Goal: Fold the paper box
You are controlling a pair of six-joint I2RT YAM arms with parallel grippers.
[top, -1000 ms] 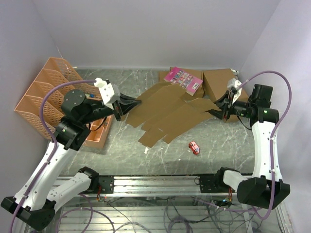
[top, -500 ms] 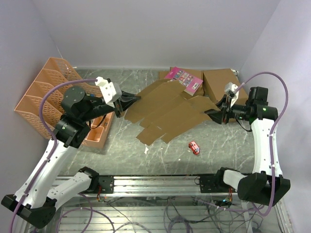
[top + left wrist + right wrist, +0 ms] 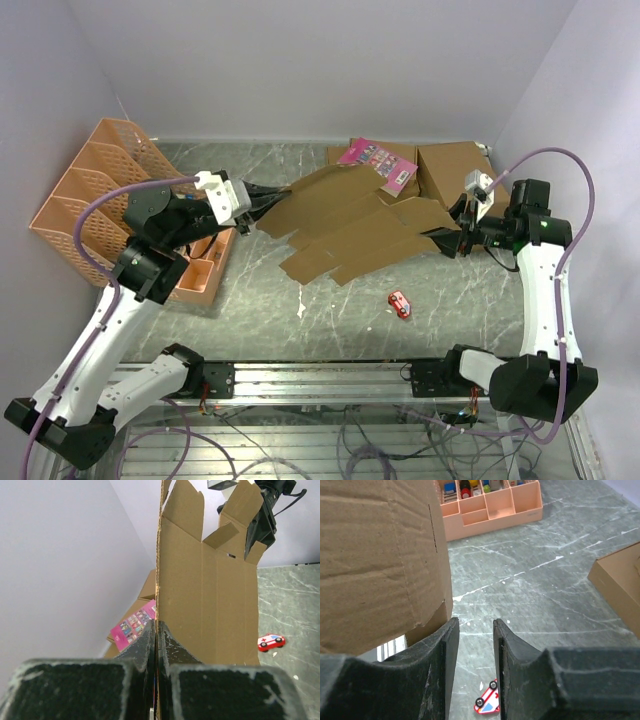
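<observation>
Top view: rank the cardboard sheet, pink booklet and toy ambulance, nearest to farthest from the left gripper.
1. Cardboard sheet, clamped in the left gripper.
2. Pink booklet, toward the back.
3. Toy ambulance, front right.

The left end effector (image 3: 266,199) pinches the paper box (image 3: 350,225).

Paper box (image 3: 380,555) cropped at right wrist
It is running past the top and left edges, covering part of the orange tray (image 3: 490,507)
</observation>
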